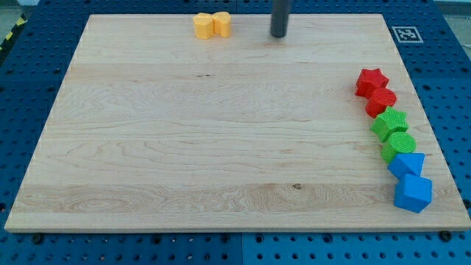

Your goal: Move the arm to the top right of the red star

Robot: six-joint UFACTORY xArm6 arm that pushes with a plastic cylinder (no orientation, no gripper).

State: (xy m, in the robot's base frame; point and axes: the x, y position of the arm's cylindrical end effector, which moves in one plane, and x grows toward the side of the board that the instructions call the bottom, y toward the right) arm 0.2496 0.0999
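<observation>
The red star [372, 81] lies near the wooden board's right edge, at the head of a column of blocks. My tip [278, 34] touches the board near the view's top, well to the left of the star and above it, apart from every block. The rod rises out of the view's top.
Below the star run a red round block [381, 101], a green star [389, 123], a green round block [398, 145], a blue triangular block [407, 163] and a blue cube [413, 193]. Two yellow blocks [212, 25] sit touching at the top, left of my tip. The board's right edge [434, 147] is close to the column.
</observation>
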